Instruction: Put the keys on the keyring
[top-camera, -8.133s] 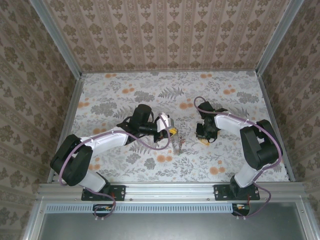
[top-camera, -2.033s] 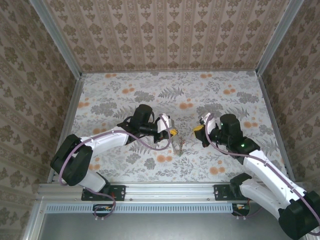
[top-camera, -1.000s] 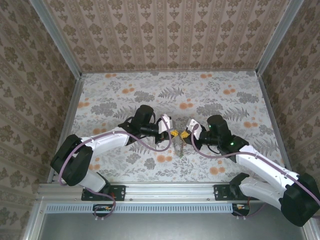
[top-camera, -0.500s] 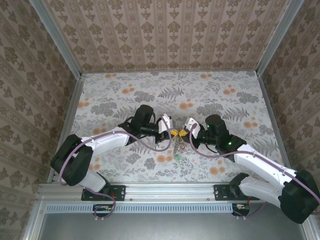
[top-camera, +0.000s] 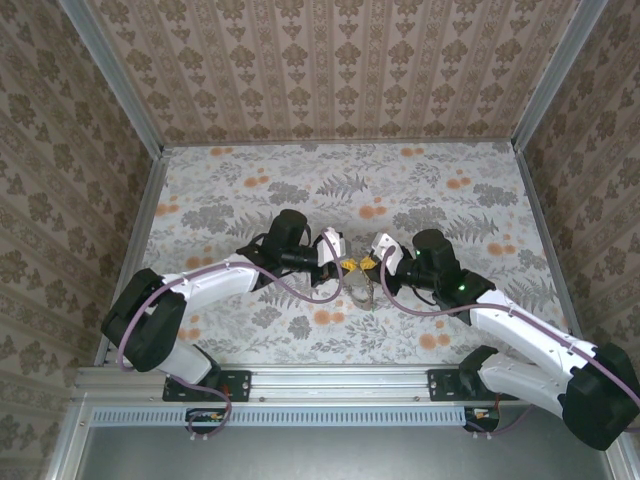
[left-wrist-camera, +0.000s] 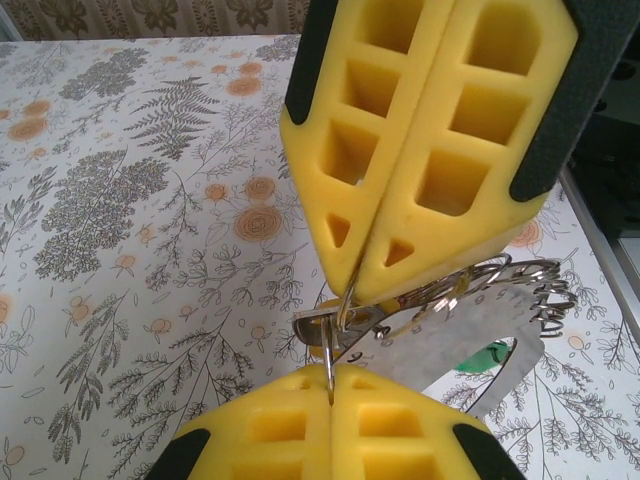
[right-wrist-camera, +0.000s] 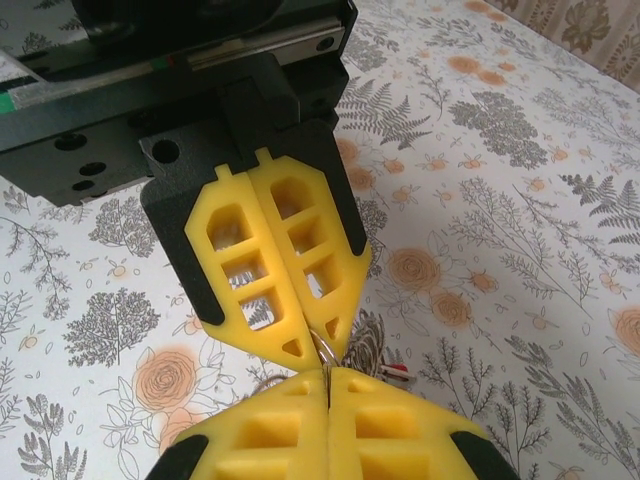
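Two arms meet tip to tip over floral-print tabletop (top-camera: 250, 190). Yellow-padded left gripper (left-wrist-camera: 330, 378): pads pressed together, pinching the thin wire ring at the end of the flat metal keyring (left-wrist-camera: 329, 350). Yellow-padded right gripper (left-wrist-camera: 353, 293): also pressed shut, tip touching same wire; can't tell if it grips wire or a key. Small silvery wire rings line the keyring's edge, just beside both tips.

The flat keyring (left-wrist-camera: 328, 365) hangs in mid-air, small wire rings along its edge.
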